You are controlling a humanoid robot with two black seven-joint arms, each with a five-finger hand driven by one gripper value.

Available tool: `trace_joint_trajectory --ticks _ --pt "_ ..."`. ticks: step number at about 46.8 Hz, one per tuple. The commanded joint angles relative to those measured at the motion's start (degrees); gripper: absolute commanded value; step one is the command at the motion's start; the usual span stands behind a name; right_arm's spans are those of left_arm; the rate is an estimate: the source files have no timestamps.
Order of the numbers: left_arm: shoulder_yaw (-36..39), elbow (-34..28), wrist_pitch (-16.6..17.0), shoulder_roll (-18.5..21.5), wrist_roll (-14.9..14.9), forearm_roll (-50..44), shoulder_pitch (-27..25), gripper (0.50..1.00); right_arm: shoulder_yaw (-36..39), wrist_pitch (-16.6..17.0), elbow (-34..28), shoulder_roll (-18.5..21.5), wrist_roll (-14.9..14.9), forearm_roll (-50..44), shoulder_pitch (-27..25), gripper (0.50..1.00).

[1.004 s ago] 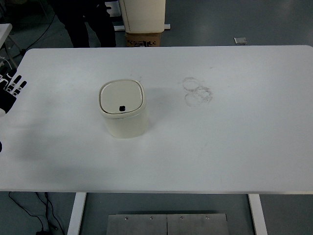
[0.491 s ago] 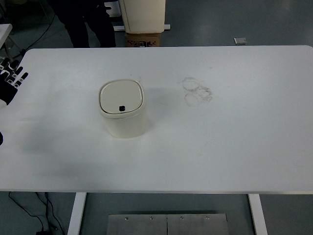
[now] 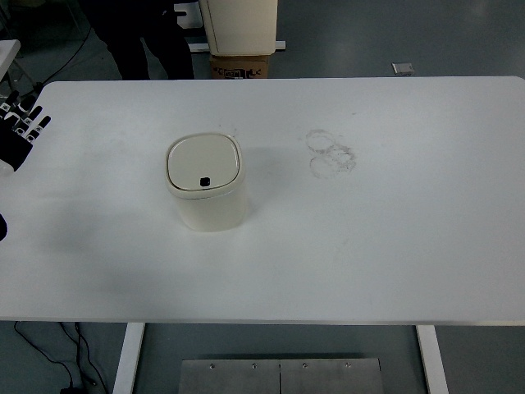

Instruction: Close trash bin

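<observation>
A small cream trash bin (image 3: 207,185) stands upright on the white table (image 3: 369,238), left of centre. Its flat lid (image 3: 204,162) lies shut on top, with a small black button near the lid's front edge. My left hand (image 3: 18,133) is at the far left edge of the picture, well away from the bin, with its fingers spread and holding nothing. My right arm is out of view.
Faint ring marks (image 3: 331,153) stain the table right of the bin. A person in dark trousers (image 3: 139,37) stands beyond the far edge. A cream cabinet (image 3: 239,25) on a cardboard box (image 3: 241,66) stands behind the table.
My left hand has moved slightly up and to the right. The bin and its lid have not moved.
</observation>
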Motion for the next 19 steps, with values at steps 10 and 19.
trace_joint_trajectory --ticks 10,19 --pt "0.0 0.0 0.1 -0.1 -0.1 -0.1 0.0 1.0 0.0 0.1 0.0 0.0 0.0 0.0 0.0 0.991" --pt "0.0 0.0 0.1 -0.3 0.0 0.0 0.0 1.0 0.0 0.1 0.1 0.0 0.1 0.0 0.0 0.991"
